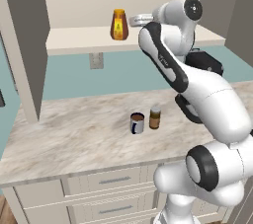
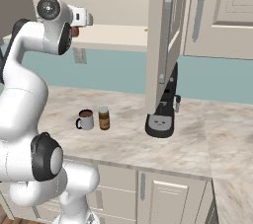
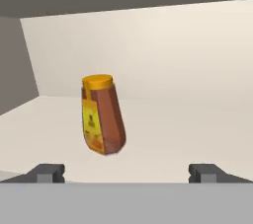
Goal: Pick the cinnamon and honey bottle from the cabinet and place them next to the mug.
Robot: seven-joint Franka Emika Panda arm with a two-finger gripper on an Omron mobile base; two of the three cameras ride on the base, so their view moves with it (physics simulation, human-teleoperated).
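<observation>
Presently, item one: the amber-orange tapered honey bottle with yellow cap (image 3: 102, 114) stands on the pale flat shelf of the beige open wall cabinet (image 1: 79, 40), ahead of the two-finger gripper (image 3: 126, 173), left of its centreline. Jaws spread wide, holding nothing.

Item two: the small dark-brown cinnamon jar with pale lid (image 1: 155, 118) already sits just beside the blue-grey handled mug of brown liquid (image 1: 137, 123) on the marbled counter (image 1: 74, 139).

Risk, as judged: an uncentred approach could clip the bottle and topple it.
</observation>
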